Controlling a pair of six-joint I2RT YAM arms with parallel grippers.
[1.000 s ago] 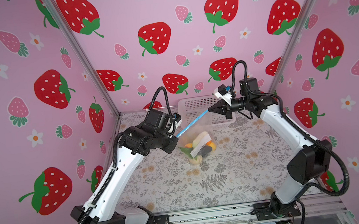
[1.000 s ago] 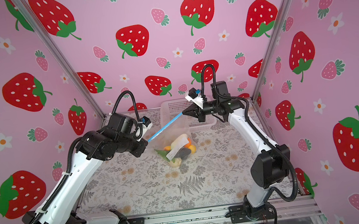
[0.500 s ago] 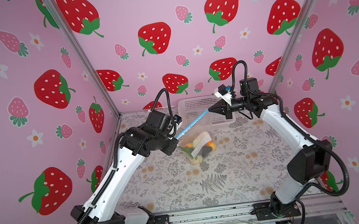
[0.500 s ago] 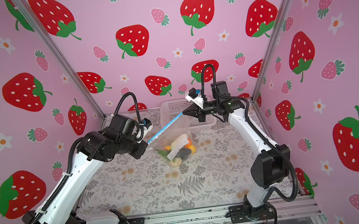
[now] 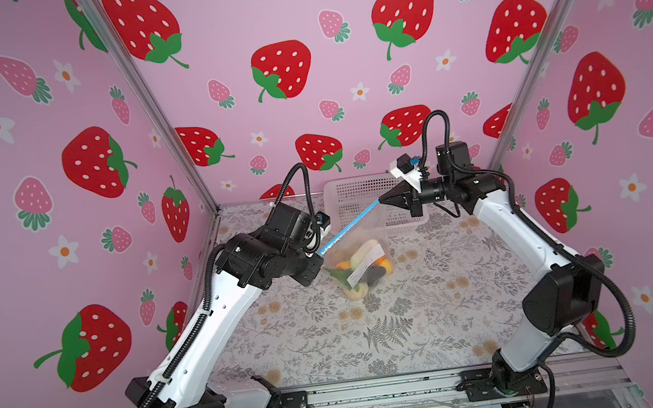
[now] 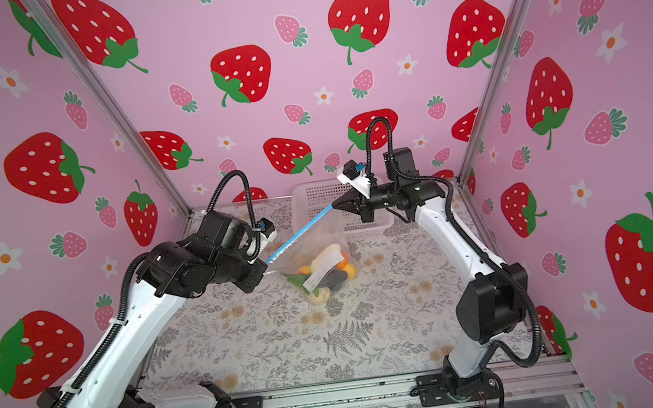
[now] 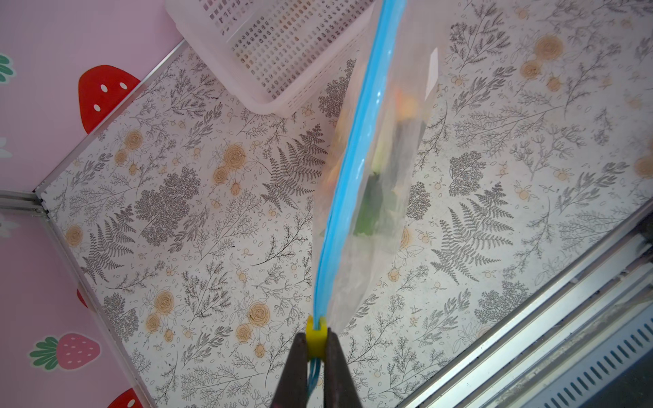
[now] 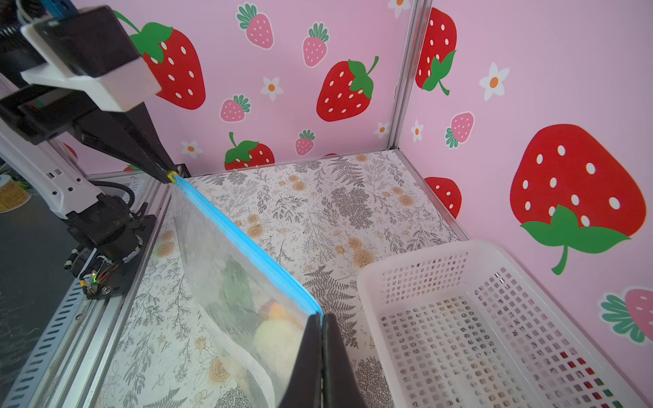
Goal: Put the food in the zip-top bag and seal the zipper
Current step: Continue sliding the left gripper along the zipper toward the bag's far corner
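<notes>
Change: hardly any; your arms and the bag sit as they did a second ago.
Zip-top bag point(image 5: 367, 231): clear, slung between both arms over the table point(image 5: 412, 308), food point(image 5: 365, 263) bunched low inside.
Zipper point(image 5: 348, 225): blue, stretched taut.
Left pincer point(image 7: 315, 344): pinching the yellow slider point(image 7: 313, 333).
Right pincer point(image 8: 322, 328): pressed together on the zipper's opposite end.

Blue zipper point(image 7: 351, 159), pink strawberry-print walls point(image 5: 314, 1)
</notes>
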